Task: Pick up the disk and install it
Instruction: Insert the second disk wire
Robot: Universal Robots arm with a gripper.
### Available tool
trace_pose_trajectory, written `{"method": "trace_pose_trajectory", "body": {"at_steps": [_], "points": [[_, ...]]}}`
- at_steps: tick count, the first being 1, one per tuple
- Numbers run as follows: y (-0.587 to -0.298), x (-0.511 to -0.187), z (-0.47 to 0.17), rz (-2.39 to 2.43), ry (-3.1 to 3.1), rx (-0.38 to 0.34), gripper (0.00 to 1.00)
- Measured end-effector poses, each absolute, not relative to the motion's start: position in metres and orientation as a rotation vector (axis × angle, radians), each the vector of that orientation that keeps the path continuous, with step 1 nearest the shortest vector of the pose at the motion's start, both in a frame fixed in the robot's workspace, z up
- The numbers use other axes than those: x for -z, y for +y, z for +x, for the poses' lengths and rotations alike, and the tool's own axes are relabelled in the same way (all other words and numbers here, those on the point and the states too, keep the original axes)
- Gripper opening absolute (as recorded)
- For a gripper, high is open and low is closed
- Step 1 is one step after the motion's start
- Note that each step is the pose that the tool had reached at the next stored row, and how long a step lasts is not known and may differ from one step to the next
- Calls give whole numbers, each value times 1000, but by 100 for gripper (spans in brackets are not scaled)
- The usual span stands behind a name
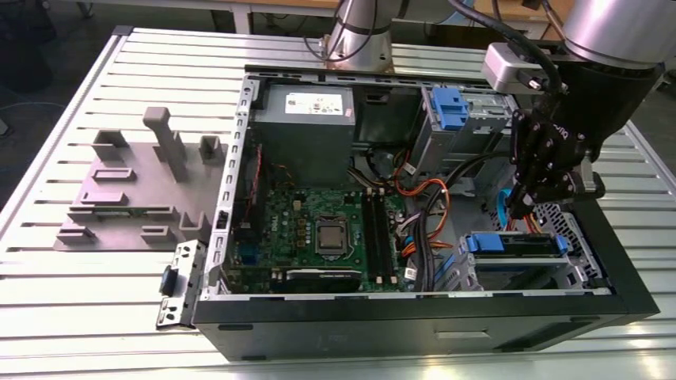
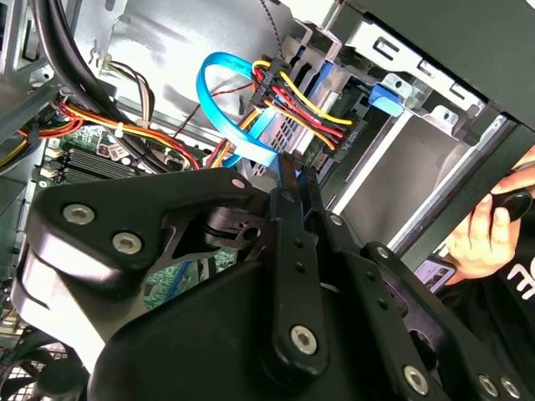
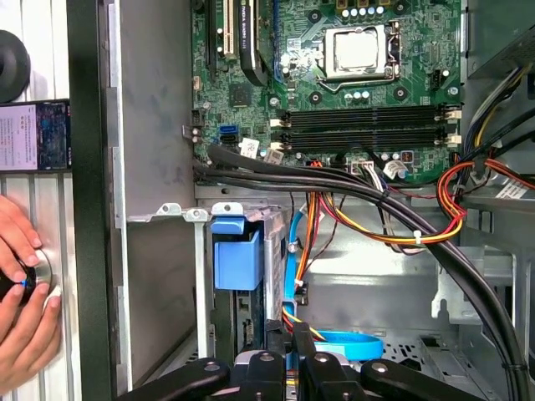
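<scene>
Pincer (image 1: pixel 549 190) hangs inside the open case (image 1: pixel 591 237), its fingers (image 2: pixel 294 180) closed on a thin blue cable. Just under it the disk (image 1: pixel 514 244) sits in the drive bay, blue carrier (image 3: pixel 235 255) visible. Cables (image 2: pixel 305 109) run beside the fingers. Further off lies the motherboard (image 1: pixel 317 229). Outside the case, hands (image 3: pixel 21 292) rest on a knob

text: none legible | power supply (image 1: pixel 306 119) sticker: print unreadable
</scene>
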State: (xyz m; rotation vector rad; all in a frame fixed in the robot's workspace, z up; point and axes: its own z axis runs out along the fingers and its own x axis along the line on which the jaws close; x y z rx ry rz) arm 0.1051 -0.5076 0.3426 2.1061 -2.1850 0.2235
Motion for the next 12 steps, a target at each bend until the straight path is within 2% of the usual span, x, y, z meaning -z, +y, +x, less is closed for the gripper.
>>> {"method": "trace_pose_trajectory", "body": {"at_steps": [7,12], "points": [[-516,-341,105,2114,-2193,-209,16],[-522,-340,105,2151,-2235,-129,16]]}}
